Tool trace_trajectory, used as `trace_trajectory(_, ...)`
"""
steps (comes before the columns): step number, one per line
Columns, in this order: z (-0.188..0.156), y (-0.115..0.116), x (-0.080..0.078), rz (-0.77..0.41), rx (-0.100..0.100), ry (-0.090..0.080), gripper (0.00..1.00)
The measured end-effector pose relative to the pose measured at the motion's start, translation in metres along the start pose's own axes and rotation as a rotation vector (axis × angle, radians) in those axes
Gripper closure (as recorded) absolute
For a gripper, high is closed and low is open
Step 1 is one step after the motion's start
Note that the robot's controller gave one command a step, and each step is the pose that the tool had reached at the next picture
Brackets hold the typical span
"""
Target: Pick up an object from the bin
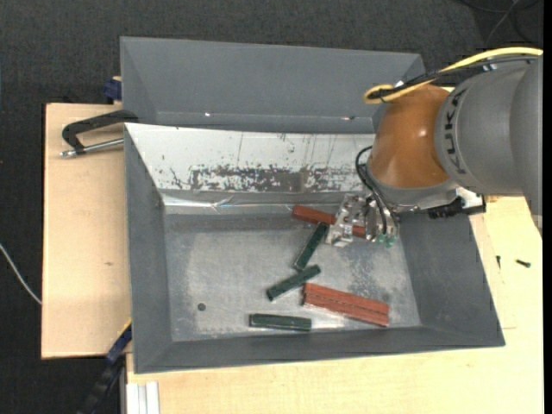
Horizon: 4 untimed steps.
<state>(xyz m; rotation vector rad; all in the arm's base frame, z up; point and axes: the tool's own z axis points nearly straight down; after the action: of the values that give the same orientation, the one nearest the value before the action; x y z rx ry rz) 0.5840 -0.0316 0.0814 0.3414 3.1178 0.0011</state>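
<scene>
My gripper hangs over the right part of the bin floor, near the back wall, under the orange wrist cover. Just to its left a short red-brown block lies against the back wall. A dark green bar slants down and left from beside the fingertips. Nothing shows between the fingers.
Lower in the bin lie a second dark green bar, a long red-brown slab and a third green bar near the front wall. The arm reaches in from the right.
</scene>
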Motion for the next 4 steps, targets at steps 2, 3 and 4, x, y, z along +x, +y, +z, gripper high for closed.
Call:
trace_trajectory(2,0.003,-0.026,0.0,-0.057,-0.005,0.0,1.0)
trace_trajectory(3,-0.049,-0.037,0.003,-0.047,0.0,0.006,1.0)
trace_trajectory(4,-0.086,-0.025,-0.004,-0.061,-0.001,-0.005,1.0)
